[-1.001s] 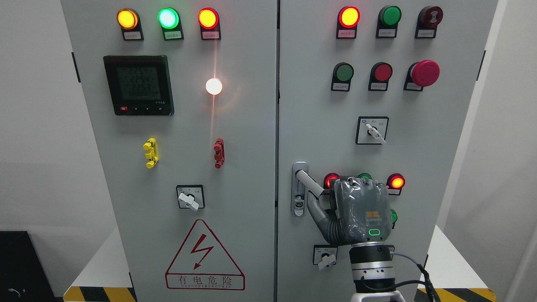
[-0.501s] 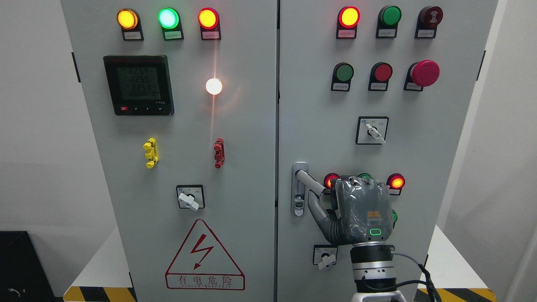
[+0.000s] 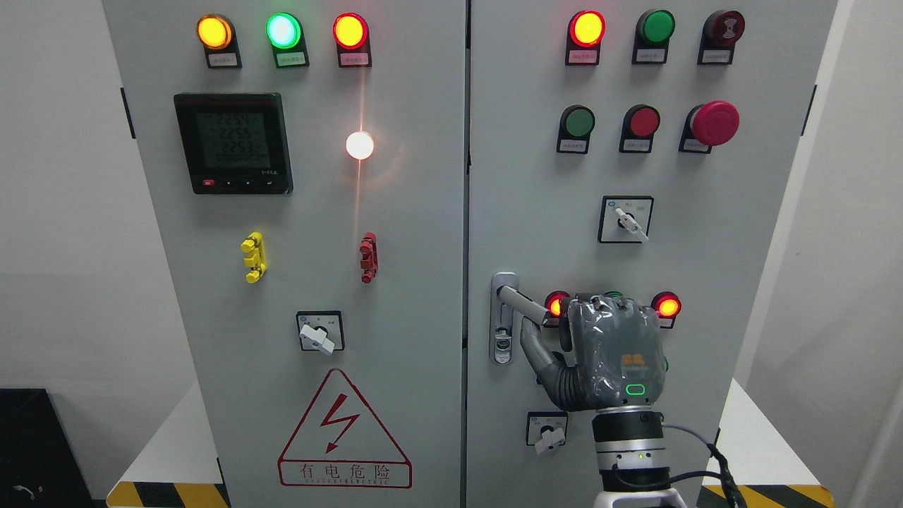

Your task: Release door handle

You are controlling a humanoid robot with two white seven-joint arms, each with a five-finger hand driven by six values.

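The silver door handle (image 3: 523, 303) sticks out from its lock plate (image 3: 502, 319) at the left edge of the right cabinet door (image 3: 536, 176), slanting down to the right. My right hand (image 3: 564, 331) is seen from the back, just right of the handle's tip. Its thumb (image 3: 537, 349) is spread below the handle with its tip up against the underside. The handle's free end shows bare beside the index finger (image 3: 566, 330); contact there cannot be told. The hand holds nothing. The left arm is out of view.
Lit red lamps (image 3: 666, 306) and a green button sit partly behind the hand. A rotary switch (image 3: 547, 430) is below the thumb, another (image 3: 626, 220) above. A red mushroom button (image 3: 714, 123) is upper right. A cable (image 3: 705, 451) hangs by the wrist.
My right hand has hardly moved, and the handle's tip still shows free. The handle has swung up slightly.
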